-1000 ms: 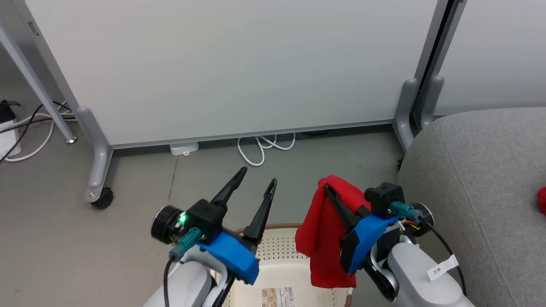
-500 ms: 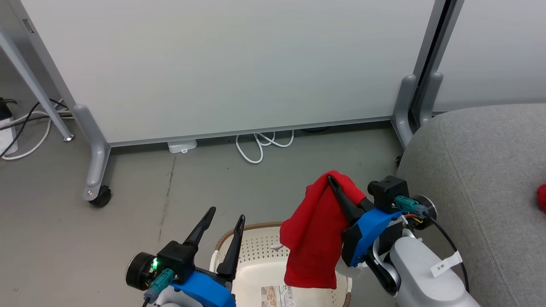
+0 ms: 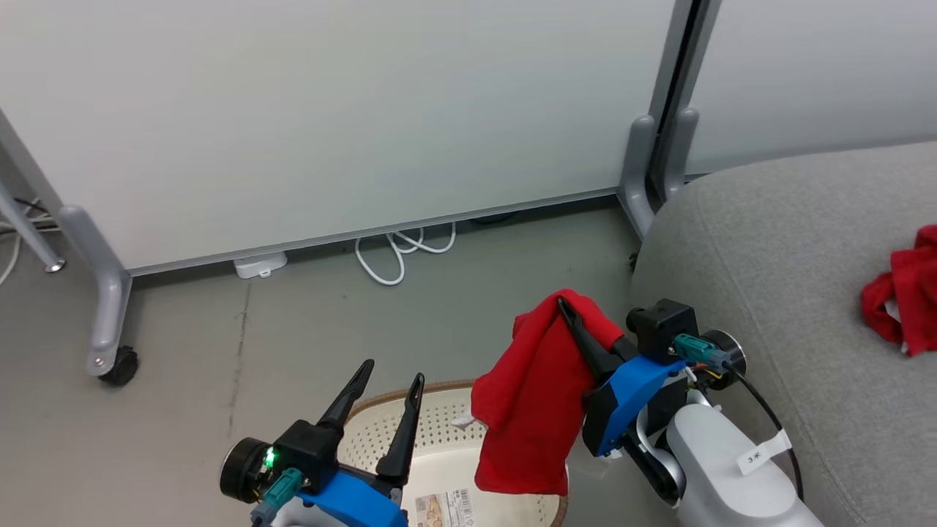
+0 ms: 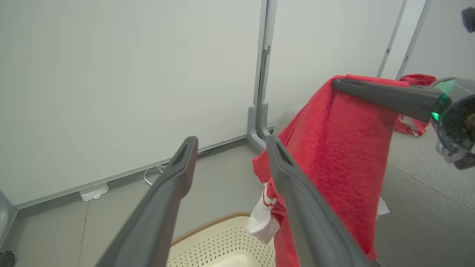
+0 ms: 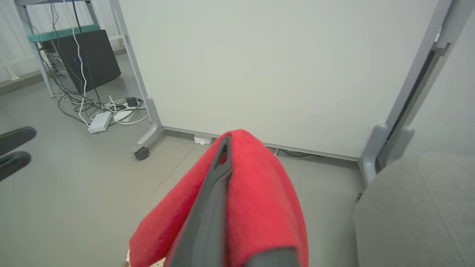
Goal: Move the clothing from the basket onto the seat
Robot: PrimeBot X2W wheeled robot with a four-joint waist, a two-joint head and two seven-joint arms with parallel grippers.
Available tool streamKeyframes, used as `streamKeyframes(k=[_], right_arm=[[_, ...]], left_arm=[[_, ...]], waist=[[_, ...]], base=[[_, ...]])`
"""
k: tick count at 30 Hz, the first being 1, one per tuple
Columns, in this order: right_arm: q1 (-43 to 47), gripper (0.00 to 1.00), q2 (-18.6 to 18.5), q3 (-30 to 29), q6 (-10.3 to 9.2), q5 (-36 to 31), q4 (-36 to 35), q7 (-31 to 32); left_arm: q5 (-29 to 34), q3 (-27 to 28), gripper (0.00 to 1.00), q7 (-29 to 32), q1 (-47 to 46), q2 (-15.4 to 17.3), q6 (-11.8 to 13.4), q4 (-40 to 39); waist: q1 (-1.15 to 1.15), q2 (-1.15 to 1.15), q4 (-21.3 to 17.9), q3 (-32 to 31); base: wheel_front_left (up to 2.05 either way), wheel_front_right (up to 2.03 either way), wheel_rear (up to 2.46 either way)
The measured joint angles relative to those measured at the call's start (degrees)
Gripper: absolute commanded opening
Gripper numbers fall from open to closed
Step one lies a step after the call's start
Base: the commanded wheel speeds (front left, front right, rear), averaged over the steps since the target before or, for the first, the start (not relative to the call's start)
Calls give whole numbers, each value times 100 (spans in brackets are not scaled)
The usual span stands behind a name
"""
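A wheeled, two-armed robot faces a white partition panel across a grey floor. Directions take straight ahead of the robot as twelve o'clock.

The right hand is raised at about one o'clock. Its two dark fingers are clenched together on a red garment. The cloth is draped over the fingertips and hangs in a loose fold on the side toward the other arm, clear of the floor. A white cuff with red stripes dangles from the fold's inner edge. From the head camera the garment's lower end overlaps the basket's right rim. Whether it touches the rim cannot be told.

The left hand sits lower, at about eleven o'clock. It is released, with its fingers spread wide and nothing between them, pointing forward, about level.

The basket stands on the floor close in at twelve o'clock, between the two arms. It is oval and cream, with perforated walls and a brown rim. A printed label lies on its bottom.

The seat, a large grey woven cushion with a rounded corner, fills the space from two to four o'clock. A second red garment with a touch of white lies crumpled on it, well apart from the right hand.

A white cable lies looped on the floor at the foot of the panel at twelve o'clock. A black caster wheel on the panel's grey leg sits at ten o'clock.
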Motion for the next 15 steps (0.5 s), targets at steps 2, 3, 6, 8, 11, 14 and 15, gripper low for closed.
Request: streamKeyframes(k=[2,3,6,8,11,14,15], right_arm=[[-2,0,0,-8,0,-20,-31,14],[-3,0,0,-14,0,-32,-40,18],[-4,0,0,-36,0,-91,-63,27],[-5,0,0,-78,0,-134,-74,45],[-6,0,0,-137,0,-178,-105,63],[-7,0,-1,-176,0,-198,-155,74],[-8,0,0,-190,0,-213,-168,77]], left_arm=[[38,12,100,0,-2,-15,-2,-1],[45,16,100,-1,-4,-24,-2,-5],[82,20,100,0,-18,-56,-4,-2],[92,1,100,-1,-34,-81,-5,0],[93,-14,100,-1,-77,-115,-24,-8],[92,-47,100,-1,-102,-129,-34,-24],[92,-63,100,-1,-110,-127,-34,-25]], waist=[[0,0,-157,14],[0,0,-240,22],[0,0,-508,47],[0,0,-688,67],[0,0,-963,101],[0,0,-1245,139],[0,0,-1341,154]], base=[[0,0,0],[0,0,0],[0,0,0],[0,0,0],[0,0,0],[0,0,0],[0,0,0]])
